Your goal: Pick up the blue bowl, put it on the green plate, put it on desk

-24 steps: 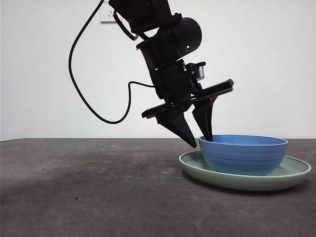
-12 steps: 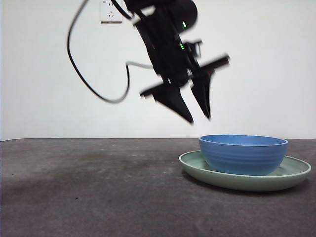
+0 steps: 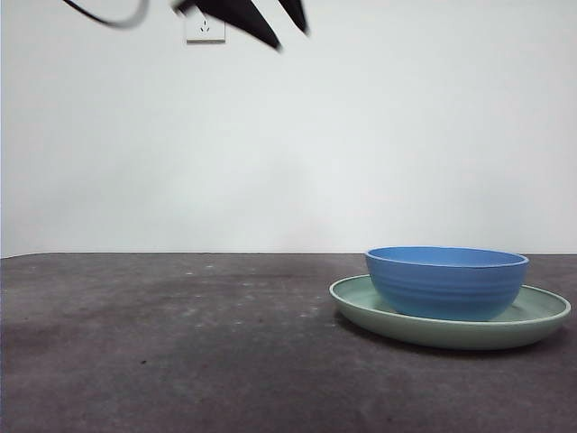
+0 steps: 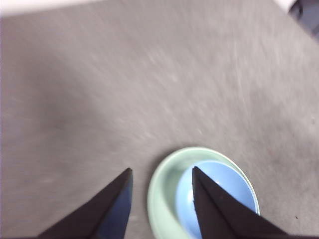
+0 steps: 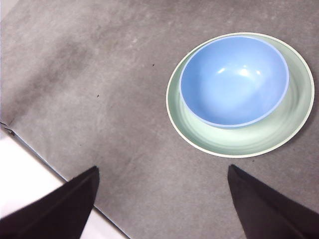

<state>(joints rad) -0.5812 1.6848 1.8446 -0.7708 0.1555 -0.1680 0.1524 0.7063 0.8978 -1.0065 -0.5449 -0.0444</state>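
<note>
We see the blue bowl (image 3: pixel 447 282) sitting upright inside the green plate (image 3: pixel 451 327), off-centre toward one side of it, and the plate rests flat on the tabletop (image 3: pixel 180 343). Nothing touches either of them.

The left gripper (image 4: pixel 160 175) hangs high above the plate, looking down at a slant; its two black jaws stand apart with nothing between them. In the front view only its dark fingertips (image 3: pixel 270 41) show at the top edge, tilted and pointing down toward the right, well clear of the bowl, with a loop of cable (image 3: pixel 113 18) beside them and a wall socket (image 3: pixel 205 29) behind.

The right gripper (image 5: pixel 162 172) waits off to the side over the tabletop's edge, its jaws spread wide and empty, with bowl and plate well apart from it.
</note>
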